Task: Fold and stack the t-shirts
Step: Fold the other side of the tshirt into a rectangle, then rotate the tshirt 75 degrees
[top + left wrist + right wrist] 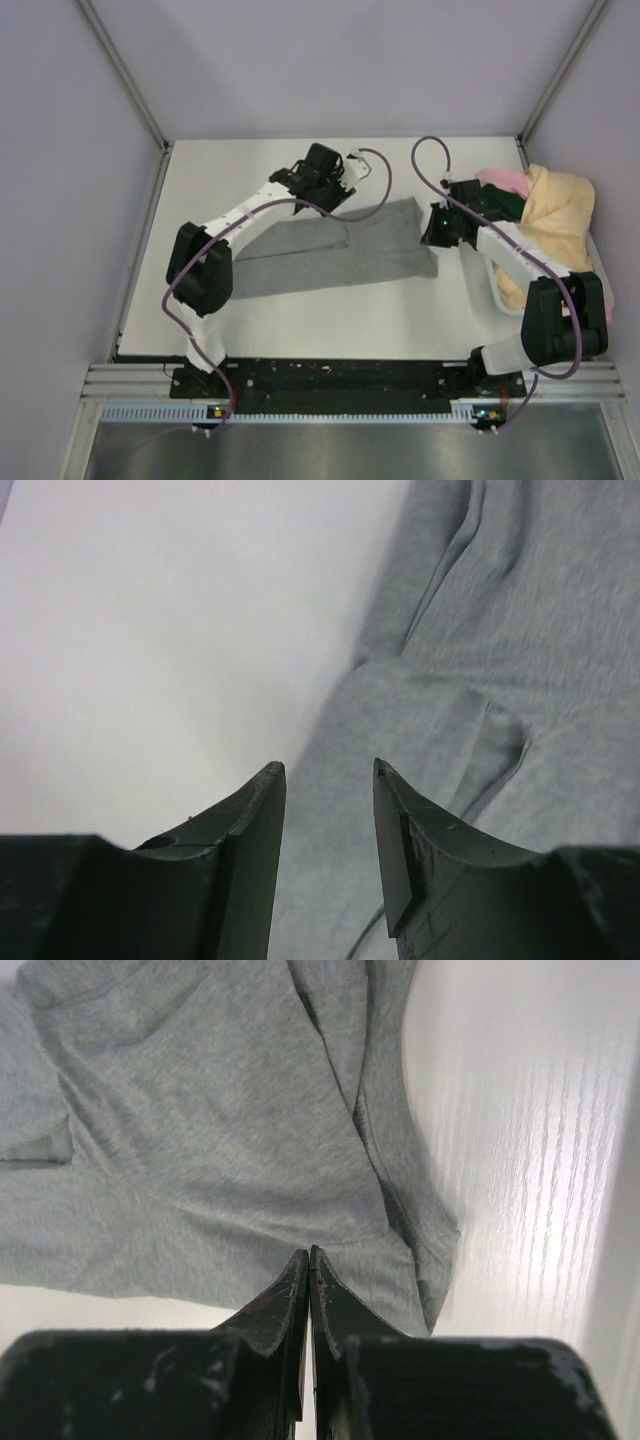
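**Left gripper [328,770] gapes over the grey t-shirt [340,250]**

Widest in the scene is the white table [300,320], walled in by pale panels on three sides. Across its middle lies the grey t-shirt, flattened into a long band that runs from the near left toward the far right, with a sleeve turned in over the body and creases along its length. At the table's right edge a pale yellow t-shirt [560,215] sits in a loose heap, partly behind the right arm, and a pink t-shirt [505,180] shows at the heap's far side.

The left gripper hangs above the far long edge of the grey t-shirt, where cloth meets bare table. Its jaws stand apart with nothing between them.

The right gripper [308,1255] hovers at the right end of the same shirt, near a folded corner. Its jaws are pressed tight together, and no cloth shows between them.
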